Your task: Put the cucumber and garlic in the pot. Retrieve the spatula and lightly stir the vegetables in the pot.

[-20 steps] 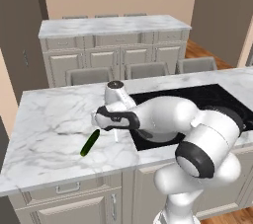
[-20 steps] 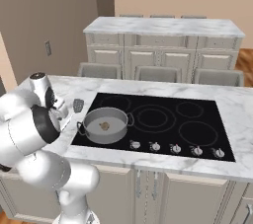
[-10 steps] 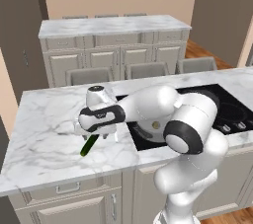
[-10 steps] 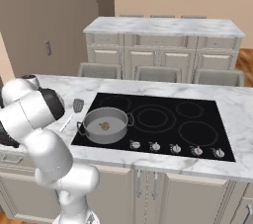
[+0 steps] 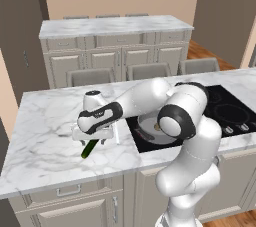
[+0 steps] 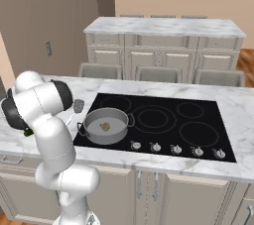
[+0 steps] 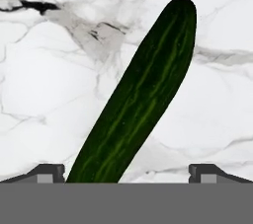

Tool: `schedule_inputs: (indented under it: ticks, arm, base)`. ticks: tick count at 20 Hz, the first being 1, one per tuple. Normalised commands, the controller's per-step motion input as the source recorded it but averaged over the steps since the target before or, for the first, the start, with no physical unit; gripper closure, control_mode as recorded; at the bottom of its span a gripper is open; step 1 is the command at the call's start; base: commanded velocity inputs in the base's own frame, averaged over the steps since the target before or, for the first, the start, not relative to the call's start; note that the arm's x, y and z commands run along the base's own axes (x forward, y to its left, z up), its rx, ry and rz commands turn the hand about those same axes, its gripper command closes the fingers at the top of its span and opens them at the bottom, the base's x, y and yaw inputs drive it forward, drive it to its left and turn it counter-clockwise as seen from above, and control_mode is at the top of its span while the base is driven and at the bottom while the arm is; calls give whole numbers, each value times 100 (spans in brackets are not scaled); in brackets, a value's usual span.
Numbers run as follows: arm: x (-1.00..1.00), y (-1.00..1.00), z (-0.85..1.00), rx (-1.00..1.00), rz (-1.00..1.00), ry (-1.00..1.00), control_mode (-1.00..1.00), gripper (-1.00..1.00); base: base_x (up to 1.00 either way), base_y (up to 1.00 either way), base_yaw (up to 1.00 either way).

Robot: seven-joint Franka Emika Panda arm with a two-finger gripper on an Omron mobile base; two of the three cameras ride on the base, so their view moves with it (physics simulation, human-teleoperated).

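Directly below, cucumber [image 7: 141, 95] lies between spread claw [image 7: 126, 171] tips.

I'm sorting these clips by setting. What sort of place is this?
A rendered home kitchen, it seems: a marble counter with a black built-in cooktop, a grey pot on it, cabinet drawers below, and a second island with chairs behind.

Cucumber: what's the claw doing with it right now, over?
Claw open, poised over cucumber on counter. Garlic in pot. Nothing blocking.
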Motion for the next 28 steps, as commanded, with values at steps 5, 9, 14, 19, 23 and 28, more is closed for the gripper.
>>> schedule_inputs:
  ticks: [5, 9, 14, 19, 23, 28]
  arm:
    - [8, 11, -17, -3, -9, 0, -100, -100]
    - [-1, 2, -47, -4, -10, 0, -100, -100]
    - [-3, 1, -25, -2, -4, 0, -100, -100]
    - [0, 0, 0, 0, 0, 0, -100, 100]
    - [-18, -6, 6, 0, 0, -4, -100, 100]
    - [-55, -19, 85, 0, 2, -14, -100, 100]
  base:
    - [0, 0, 0]
    - [0, 0, 0]
    - [0, 0, 0]
    - [0, 0, 0]
    - [0, 0, 0]
    - [0, 0, 0]
